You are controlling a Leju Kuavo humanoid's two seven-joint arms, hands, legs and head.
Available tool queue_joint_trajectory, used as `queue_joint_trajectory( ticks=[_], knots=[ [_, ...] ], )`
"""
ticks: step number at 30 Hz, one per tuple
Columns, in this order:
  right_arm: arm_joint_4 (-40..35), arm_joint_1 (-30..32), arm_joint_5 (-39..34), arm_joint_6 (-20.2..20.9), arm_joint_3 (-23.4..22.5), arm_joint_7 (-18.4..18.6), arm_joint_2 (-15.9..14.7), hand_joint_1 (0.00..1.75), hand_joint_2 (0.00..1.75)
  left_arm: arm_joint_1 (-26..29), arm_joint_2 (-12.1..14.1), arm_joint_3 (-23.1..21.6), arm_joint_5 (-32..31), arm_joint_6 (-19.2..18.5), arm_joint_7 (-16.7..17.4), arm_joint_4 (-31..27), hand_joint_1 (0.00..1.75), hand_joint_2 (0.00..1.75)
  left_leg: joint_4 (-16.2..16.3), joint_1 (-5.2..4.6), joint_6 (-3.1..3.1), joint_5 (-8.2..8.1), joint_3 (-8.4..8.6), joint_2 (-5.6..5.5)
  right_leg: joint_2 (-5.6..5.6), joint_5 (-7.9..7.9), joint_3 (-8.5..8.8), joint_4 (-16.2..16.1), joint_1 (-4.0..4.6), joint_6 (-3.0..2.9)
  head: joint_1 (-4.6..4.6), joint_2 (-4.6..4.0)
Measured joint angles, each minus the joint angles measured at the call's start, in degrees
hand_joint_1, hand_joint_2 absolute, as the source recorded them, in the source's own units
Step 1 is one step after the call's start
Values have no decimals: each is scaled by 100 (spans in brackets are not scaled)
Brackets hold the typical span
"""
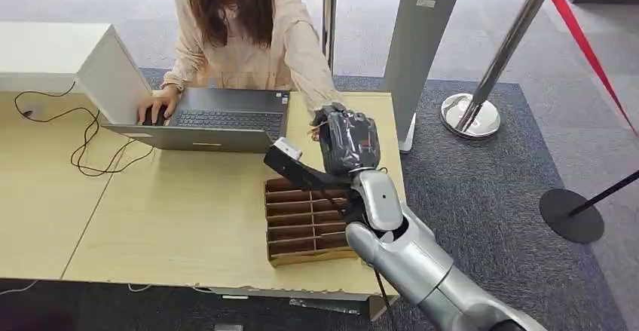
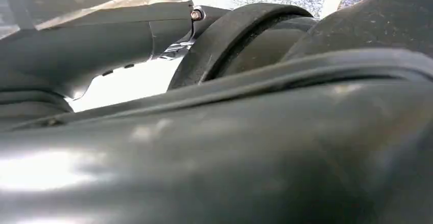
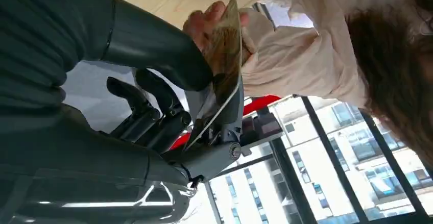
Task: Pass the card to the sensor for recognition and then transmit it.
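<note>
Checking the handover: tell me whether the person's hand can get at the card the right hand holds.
Probably yes. The right hand pinches the card with one edge free, and the person's hand is already at that edge.

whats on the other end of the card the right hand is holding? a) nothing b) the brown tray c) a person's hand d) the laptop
c: the right hand pinches the card, and a person's hand grips its far edge.

desk (image 1: 188, 218): pale wood, smooth and matt
card (image 3: 220, 76): thin, shiny
robot hand (image 1: 348, 141): dark plastic, a bit glossy
arm (image 1: 422, 263): shiny silver metal
box (image 1: 280, 222): brown cardboard
floor (image 1: 482, 188): rough grey carpet
post (image 1: 503, 50): shiny metal
</note>
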Motion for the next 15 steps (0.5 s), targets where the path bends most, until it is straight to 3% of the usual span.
queue_joint_trajectory(
  ticks=[8, 15],
  knots=[
    [-144, 12, -22, -22, 2, 0, 2, 161, 175, 7, -2, 0, 2, 46, -37, 0, 0, 0, 1, 0, 0, 0, 2, 0, 0, 0, 0, 0, 0, 0, 0, 0],
    [-830, 245, -721, -531, -2, -398, -22, 162, 175, 27, -2, 2, 70, 96, -55, 0, 0, 0, 1, -1, 0, 0, 7, 0, 0, 0, -1, 0, 1, 0, 0, 0]
  ],
)
